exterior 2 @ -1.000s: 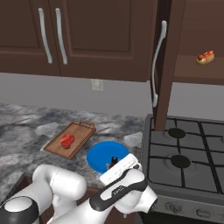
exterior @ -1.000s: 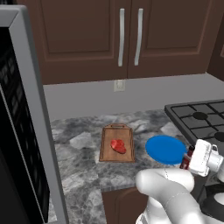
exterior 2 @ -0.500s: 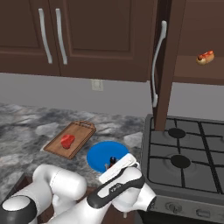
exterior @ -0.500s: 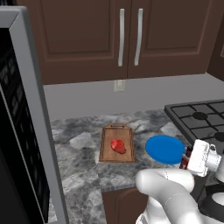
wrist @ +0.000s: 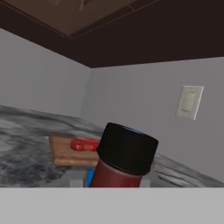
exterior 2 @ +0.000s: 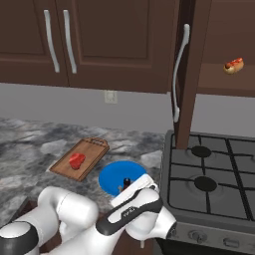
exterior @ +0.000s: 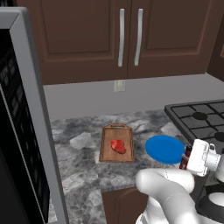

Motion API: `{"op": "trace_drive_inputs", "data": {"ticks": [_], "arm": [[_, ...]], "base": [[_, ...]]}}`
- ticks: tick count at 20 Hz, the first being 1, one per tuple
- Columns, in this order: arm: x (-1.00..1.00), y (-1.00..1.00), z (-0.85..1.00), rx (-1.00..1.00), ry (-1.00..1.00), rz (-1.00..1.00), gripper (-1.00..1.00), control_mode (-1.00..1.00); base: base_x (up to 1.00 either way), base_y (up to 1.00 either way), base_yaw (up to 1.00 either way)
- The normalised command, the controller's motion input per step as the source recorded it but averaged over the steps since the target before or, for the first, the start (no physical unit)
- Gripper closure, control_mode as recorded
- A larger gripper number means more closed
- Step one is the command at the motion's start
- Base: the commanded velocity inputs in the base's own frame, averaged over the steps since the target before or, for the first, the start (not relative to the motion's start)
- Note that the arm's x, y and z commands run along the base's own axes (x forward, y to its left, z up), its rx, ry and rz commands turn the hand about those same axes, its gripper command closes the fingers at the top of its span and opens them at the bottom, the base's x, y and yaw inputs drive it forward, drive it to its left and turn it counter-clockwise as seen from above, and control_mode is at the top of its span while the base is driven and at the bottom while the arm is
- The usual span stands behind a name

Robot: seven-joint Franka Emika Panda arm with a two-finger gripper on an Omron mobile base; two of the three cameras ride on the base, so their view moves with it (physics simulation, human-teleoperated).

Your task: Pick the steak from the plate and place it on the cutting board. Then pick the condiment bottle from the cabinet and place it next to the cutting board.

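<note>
I read the steak (exterior: 118, 146) as lying flat on the cutting board (exterior: 107, 154), near the board's middle. The board sits on the marble counter (exterior: 78, 183) with its small handle pointing toward the far wall. The plate (exterior: 164, 149) lies just to the right of the board, between it and the stove (exterior 2: 214, 184).

The gripper (exterior: 189, 158) is low at the near right of the plate. I see the condiment bottle (wrist: 122, 159) between its fingers, black cap uppermost and red body below, tilted slightly in the hand view. In the right base view the cap (exterior 2: 126, 181) shows above the plate's near edge, beside the white hand. I cannot see the finger tips themselves, so I cannot tell how far apart they stand; the bottle sits in the hand and off the counter.

The cabinet (exterior 2: 194, 69) door above the stove stands open. A hot dog (exterior 2: 233, 64) rests on its inner shelf. A wall outlet (wrist: 189, 102) is on the far wall.
</note>
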Motion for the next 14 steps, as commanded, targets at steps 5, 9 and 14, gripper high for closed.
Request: {"op": "trace_drive_inputs", "data": {"ticks": [5, 9, 14], "arm": [[0.00, 0.00, -0.09, 0.00, 0.00, 0.00, -1.00, -1.00], [-0.07, -0.05, 0.00, 0.00, 0.00, 0.04, -1.00, -1.00], [-0.17, -0.07, 0.00, 0.00, 0.00, 0.07, -1.00, -1.00]], "base": [[0.00, 0.00, 0.00], [0.00, 0.00, 0.00], [0.00, 0.00, 0.00]]}}
